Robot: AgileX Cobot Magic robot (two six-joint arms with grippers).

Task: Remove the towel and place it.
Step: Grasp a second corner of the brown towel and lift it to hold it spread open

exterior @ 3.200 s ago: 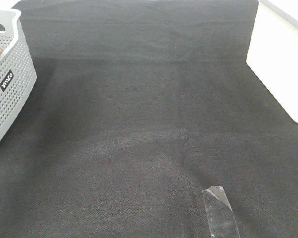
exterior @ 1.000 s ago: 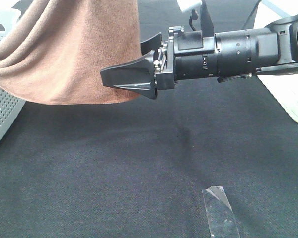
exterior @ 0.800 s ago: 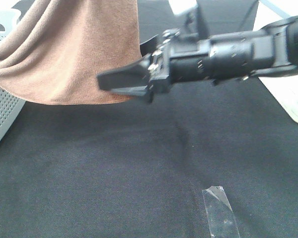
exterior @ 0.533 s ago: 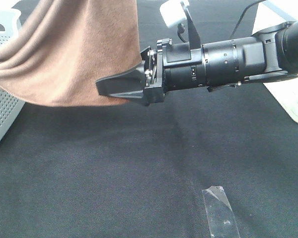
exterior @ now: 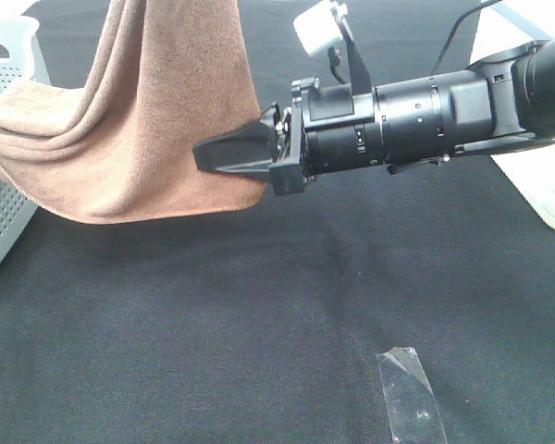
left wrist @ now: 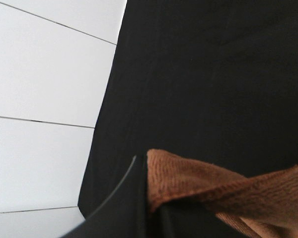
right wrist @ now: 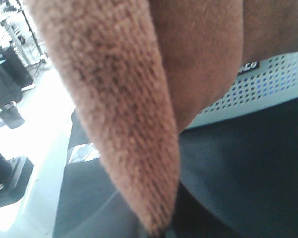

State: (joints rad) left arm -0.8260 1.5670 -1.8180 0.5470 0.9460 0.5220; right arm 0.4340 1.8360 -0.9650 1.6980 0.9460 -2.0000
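The brown towel [exterior: 157, 111] hangs down from above the exterior view's top edge, and one end trails over the basket rim at the left. My right gripper [exterior: 224, 153] reaches in from the right and is shut on the towel's lower right edge. In the right wrist view a thick fold of the towel [right wrist: 119, 99] runs down into the shut jaws at the frame's bottom. In the left wrist view my left gripper [left wrist: 145, 166] is shut on a corner of the towel [left wrist: 198, 183], high above the black cloth. The left gripper is outside the exterior view.
A white perforated basket [exterior: 5, 176] stands at the left edge and also shows behind the towel as the basket [right wrist: 268, 84]. A white box [exterior: 523, 176] sits at the right. A strip of clear tape [exterior: 409, 398] lies on the black table cloth [exterior: 259, 314] near the front.
The right gripper has closed its jaws on the towel's lower right edge. The towel has bunched into folds and its bottom edge has sagged a little lower.
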